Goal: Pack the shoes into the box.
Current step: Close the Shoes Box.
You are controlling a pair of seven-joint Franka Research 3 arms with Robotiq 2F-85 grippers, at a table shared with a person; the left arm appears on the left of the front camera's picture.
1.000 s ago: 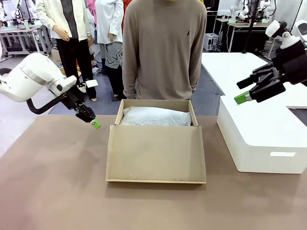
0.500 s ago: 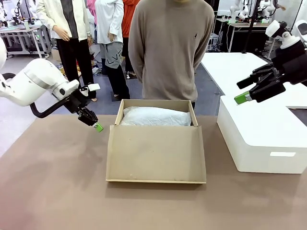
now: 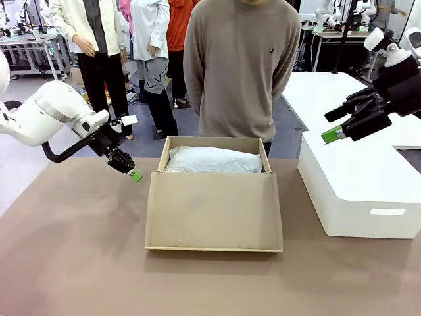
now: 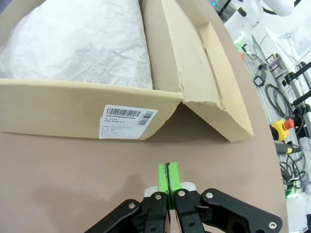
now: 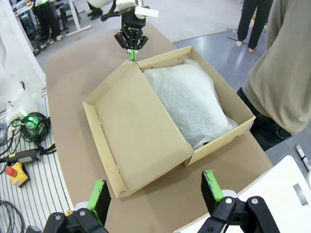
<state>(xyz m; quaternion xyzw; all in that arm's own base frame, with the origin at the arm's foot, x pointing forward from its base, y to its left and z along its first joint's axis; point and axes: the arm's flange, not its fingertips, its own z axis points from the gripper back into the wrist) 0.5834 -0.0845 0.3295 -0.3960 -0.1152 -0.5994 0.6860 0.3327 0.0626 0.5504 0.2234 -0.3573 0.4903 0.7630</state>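
The box (image 3: 214, 191) sits in the middle of the brown table (image 3: 72, 250), its base toward the person (image 3: 240, 66) at the far side and its hinged lid (image 3: 214, 210) folded open flat toward the robot. White tissue paper (image 3: 214, 160) fills the base in a crumpled mound; whether the shoes lie under it cannot be told. In the left wrist view the box's side wall carries a white barcode label (image 4: 127, 121), and the lid's corner flap stands out at an angle from that wall. The left gripper (image 3: 134, 175) hangs just off the box's left far corner, close above the table and not touching the cardboard; its jaws are clenched with the green pads (image 4: 168, 177) pressed flat together and nothing between them. The right wrist view looks down on the same gripper (image 5: 131, 54), pointing at the table beside the corner where base and lid meet. The right gripper (image 3: 339, 125) is held high over the white box (image 3: 358, 187) that stands at the table's right side, well apart from the cardboard one. Its jaws are released wide, the two green-padded fingers (image 5: 99, 196) spread far apart in the right wrist view with nothing in them. The person stands right behind the base in a tan sweater, arms down at the sides. Other people (image 3: 92, 39) stand farther back on the left.
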